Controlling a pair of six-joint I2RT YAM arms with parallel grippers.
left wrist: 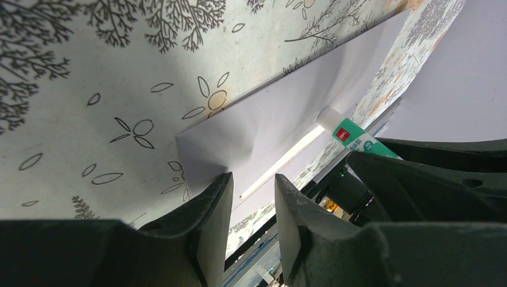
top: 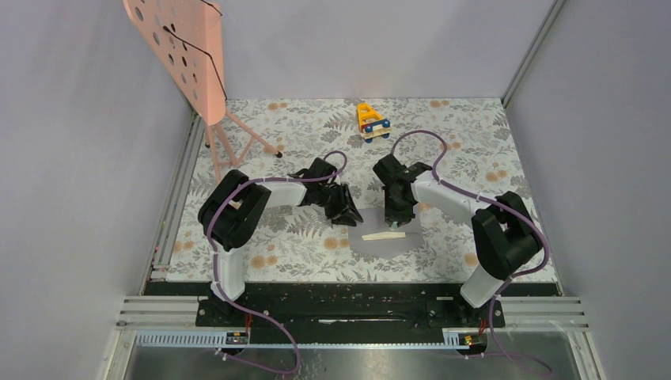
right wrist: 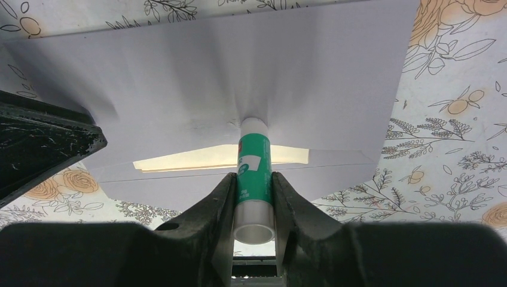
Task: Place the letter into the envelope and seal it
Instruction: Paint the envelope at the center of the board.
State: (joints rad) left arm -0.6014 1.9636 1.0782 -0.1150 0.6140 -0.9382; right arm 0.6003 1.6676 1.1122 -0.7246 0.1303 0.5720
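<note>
Envelope thin, limp, slide-prone, best pinned at its corner, where left claw stands part-spread, empty; right claw pinches glue stick.

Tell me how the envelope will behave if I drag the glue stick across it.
Probably floppy: the envelope wrinkles around the tip of the glue stick. It looks thin and light, so dragging may bunch or slide it. The left gripper sits at its corner; whether it pins it is unclear.
</note>
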